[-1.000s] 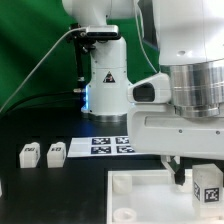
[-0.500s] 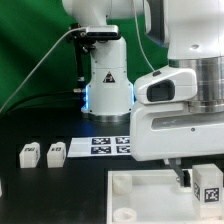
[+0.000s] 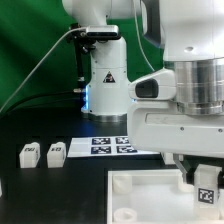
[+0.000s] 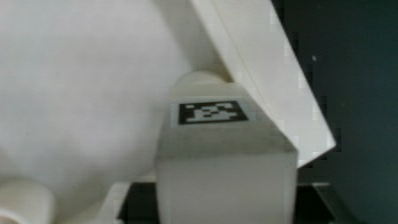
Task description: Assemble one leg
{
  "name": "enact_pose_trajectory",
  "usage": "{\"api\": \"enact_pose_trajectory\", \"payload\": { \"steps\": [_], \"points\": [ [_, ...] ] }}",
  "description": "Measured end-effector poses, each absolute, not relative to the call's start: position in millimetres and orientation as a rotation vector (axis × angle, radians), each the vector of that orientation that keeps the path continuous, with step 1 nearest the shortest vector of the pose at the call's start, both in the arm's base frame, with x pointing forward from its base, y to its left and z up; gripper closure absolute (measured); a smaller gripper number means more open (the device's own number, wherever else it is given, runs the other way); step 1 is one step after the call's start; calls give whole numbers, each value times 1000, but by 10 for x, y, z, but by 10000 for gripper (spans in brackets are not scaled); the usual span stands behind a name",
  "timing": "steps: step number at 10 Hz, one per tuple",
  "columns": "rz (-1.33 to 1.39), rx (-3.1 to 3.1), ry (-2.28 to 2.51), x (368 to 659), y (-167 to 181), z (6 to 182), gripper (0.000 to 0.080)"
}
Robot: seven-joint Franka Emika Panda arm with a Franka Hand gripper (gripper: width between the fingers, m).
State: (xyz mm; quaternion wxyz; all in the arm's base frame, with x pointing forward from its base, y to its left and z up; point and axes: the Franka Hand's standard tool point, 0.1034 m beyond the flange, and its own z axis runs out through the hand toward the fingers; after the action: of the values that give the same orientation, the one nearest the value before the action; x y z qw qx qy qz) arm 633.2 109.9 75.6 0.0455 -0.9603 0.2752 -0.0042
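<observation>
My gripper (image 3: 203,170) is shut on a leg (image 3: 207,180), a small white post with a black-and-white tag. It holds the leg upright over the near right corner of the large white panel (image 3: 140,190). In the wrist view the leg (image 4: 217,150) runs between the dark fingers (image 4: 139,205), its tag facing the camera, and its far end meets the panel (image 4: 89,90) at the raised edge. Whether the leg touches the panel cannot be told. Two more legs (image 3: 29,153) (image 3: 56,151) lie on the black table at the exterior view's left.
The marker board (image 3: 112,146) lies on the table behind the panel, in front of the arm's white base (image 3: 105,80). A round socket (image 3: 124,214) shows at the panel's near edge. A green backdrop stands behind.
The hand has turned at the wrist and stayed at the same height over the panel's right corner. The leg is now held in the gripper. The loose legs have not moved.
</observation>
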Motion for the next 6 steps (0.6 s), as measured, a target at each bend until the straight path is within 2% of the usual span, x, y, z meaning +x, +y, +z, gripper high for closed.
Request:
{"api": "enact_pose_trajectory", "payload": {
  "steps": [3, 6],
  "points": [
    [85, -2486, 1754, 6299, 1083, 752, 504],
    [116, -2083, 2194, 6262, 1090, 748, 504]
  ]
}}
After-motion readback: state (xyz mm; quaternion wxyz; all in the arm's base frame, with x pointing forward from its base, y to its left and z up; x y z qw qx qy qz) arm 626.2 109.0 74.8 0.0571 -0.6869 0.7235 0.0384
